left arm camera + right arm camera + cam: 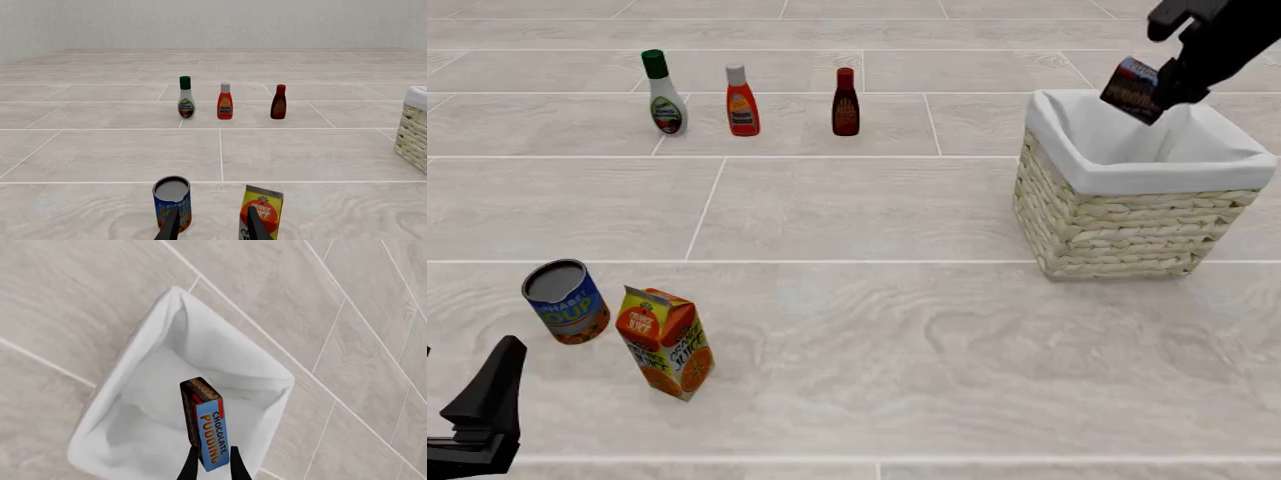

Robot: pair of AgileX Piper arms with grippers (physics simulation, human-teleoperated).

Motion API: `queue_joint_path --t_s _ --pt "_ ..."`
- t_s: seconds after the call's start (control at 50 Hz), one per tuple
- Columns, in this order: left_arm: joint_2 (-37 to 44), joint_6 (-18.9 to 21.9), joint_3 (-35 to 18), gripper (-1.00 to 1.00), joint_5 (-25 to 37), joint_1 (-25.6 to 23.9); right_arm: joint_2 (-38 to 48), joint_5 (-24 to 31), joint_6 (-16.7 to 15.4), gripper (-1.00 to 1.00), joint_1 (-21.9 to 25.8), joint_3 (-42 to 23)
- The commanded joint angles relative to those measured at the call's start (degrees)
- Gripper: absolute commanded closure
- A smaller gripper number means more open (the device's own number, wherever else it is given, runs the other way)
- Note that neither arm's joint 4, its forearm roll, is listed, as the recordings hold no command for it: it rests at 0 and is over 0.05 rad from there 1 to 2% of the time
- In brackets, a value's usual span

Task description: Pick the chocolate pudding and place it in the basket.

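Observation:
My right gripper (1164, 82) is shut on the chocolate pudding (1132, 90), a small dark box, and holds it tilted in the air above the basket's (1114, 225) far rim. In the right wrist view the pudding (205, 425) sits between the fingertips of my right gripper (212, 467), right over the basket's white lining (150, 375); the basket looks empty. My left gripper (481, 412) is low at the near left, far from the basket. In the left wrist view it (213, 227) is open and empty.
A soup can (566, 301) and an orange juice carton (667, 343) stand just ahead of my left gripper. Three bottles stand in a row at the back: white (666, 94), orange-red (742, 101), dark red-brown (846, 103). The basket's edge (415, 131) shows in the left wrist view.

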Motion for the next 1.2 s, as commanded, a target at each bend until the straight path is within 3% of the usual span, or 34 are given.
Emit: queue_joint_path --t_s 0.02,0.32,1.2 --pt "0.01 0.03 0.06 -1.0 -0.08 0.03 3.08 -0.02 -0.29 1.0 -1.19 -1.95" --pt "0.01 0.04 0.06 -1.0 -0.08 0.04 6.6 -0.06 -1.34 1.0 -2.05 -3.76" --pt "0.01 0.02 0.06 -1.0 -0.07 0.03 11.89 -0.04 -0.45 1.0 -1.14 -5.2"
